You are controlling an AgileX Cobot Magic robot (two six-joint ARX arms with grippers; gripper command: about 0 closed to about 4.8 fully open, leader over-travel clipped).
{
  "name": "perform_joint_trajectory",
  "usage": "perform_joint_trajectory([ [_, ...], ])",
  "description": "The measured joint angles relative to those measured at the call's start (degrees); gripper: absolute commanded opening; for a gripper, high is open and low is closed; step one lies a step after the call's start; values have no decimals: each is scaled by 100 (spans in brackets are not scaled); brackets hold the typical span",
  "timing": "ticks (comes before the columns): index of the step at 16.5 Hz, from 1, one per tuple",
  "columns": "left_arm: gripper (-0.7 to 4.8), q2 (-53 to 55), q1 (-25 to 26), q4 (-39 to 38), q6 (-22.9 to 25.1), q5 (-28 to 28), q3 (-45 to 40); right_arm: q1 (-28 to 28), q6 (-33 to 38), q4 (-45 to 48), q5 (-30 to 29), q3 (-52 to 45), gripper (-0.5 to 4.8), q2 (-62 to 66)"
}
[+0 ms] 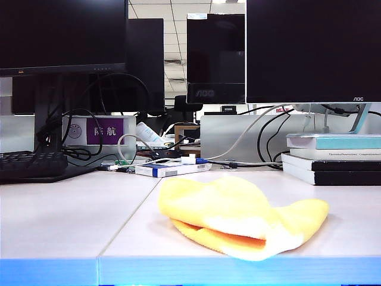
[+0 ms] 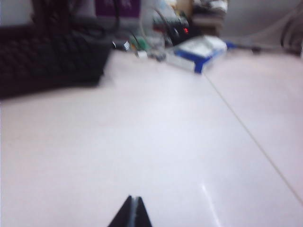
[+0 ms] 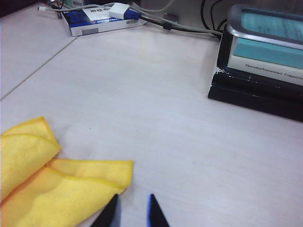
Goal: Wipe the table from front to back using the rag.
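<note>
The yellow rag [image 1: 238,214] lies bunched and folded on the pale table [image 1: 59,220], close to the light blue front edge, right of the seam. Neither arm shows in the exterior view. In the right wrist view my right gripper [image 3: 133,196] is part open and well above the table [image 3: 156,118]. One fingertip only lines up with a corner of the rag [image 3: 57,189] in the view, and only bare table shows between the jaws. In the blurred left wrist view my left gripper [image 2: 134,198] is shut and empty over bare table [image 2: 142,142], with no rag in sight.
A stack of books [image 1: 333,158] stands at the back right, also near the right gripper's outlook as books [image 3: 265,52]. A white-and-blue box [image 1: 169,169] and cables lie at the back centre. A black keyboard [image 1: 30,164] sits back left, with monitors behind.
</note>
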Motion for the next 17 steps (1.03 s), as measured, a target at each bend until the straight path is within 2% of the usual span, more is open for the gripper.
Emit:
perform_joint_trajectory([
  [3, -6, 0, -2, -101, 164, -269, 9, 0, 0, 4, 0, 0, 83, 0],
  [5, 57, 2, 0, -85, 568, -734, 9, 0, 0, 2, 0, 0, 83, 0],
  [9, 61, 2, 0, -83, 579, -745, 9, 0, 0, 0, 0, 0, 83, 0],
  [11, 61, 2, -2, -85, 435, -592, 9, -50, 0, 85, -4, -323, 83, -334],
  [14, 62, 2, -2, -85, 435, -588, 9, -420, 0, 107, 4, -973, 83, -789],
  [17, 61, 2, -2, -85, 435, -588, 9, -1176, 2, 365, -219, -1464, 83, -1169],
])
